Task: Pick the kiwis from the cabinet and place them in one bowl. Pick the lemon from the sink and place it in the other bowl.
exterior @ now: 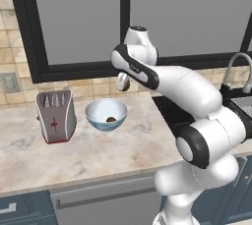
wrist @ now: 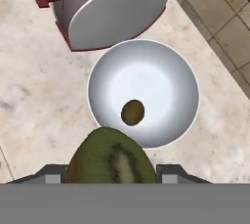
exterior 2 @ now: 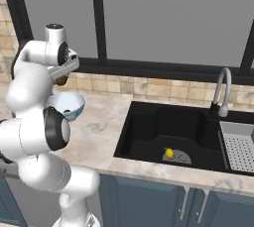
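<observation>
1. Left base view: the gripper (exterior: 123, 82) hangs above the table (exterior: 29, 145), over the back rim of the bowl (exterior: 106, 114), clamped on a kiwi (exterior: 125, 84). A second kiwi (exterior: 111, 119) already lies in the bowl's bottom. The bowl stands just beside the toaster (exterior: 55, 116), near the table's back edge. The main risk is that the held fruit sits over the back rim rather than the middle, so a release here could clip the rim and send it rolling across the table.

2. Right base view: the lemon (exterior 2: 169, 153) lies on the floor of the sink (exterior 2: 149, 137), beside the drain, with the tap (exterior 2: 222, 90) at the back edge. The bowl (exterior 2: 67, 105) is partly hidden by the arm. A round fruit on that flat basin floor may roll away from closing fingers.

3. Hand view: the held kiwi (wrist: 111, 157) sits between the fingers (wrist: 51, 174), seemingly over the bowl's (wrist: 171, 71) near rim; the angle makes this hard to judge. The resting kiwi (wrist: 132, 112) lies inside, so a dropped fruit might strike it and bounce.

4. Count: two kiwis, one lemon, one bowl, one toaster.
</observation>
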Motion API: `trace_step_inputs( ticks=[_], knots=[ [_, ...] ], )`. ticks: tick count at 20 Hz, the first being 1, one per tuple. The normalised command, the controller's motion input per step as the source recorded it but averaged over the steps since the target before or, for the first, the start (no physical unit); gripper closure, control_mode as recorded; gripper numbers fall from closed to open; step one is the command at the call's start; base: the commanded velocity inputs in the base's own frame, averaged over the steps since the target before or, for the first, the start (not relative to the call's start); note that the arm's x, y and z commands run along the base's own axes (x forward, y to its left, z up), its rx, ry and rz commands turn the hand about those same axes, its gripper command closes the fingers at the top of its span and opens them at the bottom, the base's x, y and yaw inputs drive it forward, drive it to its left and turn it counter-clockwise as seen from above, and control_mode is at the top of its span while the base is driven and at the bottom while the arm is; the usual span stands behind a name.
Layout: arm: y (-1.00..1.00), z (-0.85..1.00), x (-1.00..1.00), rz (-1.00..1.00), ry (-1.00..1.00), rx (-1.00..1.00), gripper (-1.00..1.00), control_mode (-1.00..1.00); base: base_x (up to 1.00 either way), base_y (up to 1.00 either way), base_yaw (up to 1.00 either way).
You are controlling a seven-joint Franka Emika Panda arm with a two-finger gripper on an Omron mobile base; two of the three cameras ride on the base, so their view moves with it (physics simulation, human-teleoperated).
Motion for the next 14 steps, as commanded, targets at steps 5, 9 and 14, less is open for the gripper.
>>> trace_step_inputs(
  ticks=[5, 9, 14],
  knots=[
    [0.32, -0.48, 0.42, -0.05, 0.02, -0.12, 1.0, -1.0, 0.0, 0.0, 0.0],
    [0.11, -0.53, 0.43, 0.0, 0.02, -0.06, 1.0, -1.0, 0.0, 0.0, 0.0],
    [0.02, -0.57, 0.3, 0.01, 0.11, 0.01, 1.0, -1.0, 0.0, 0.0, 0.0]
  ],
)
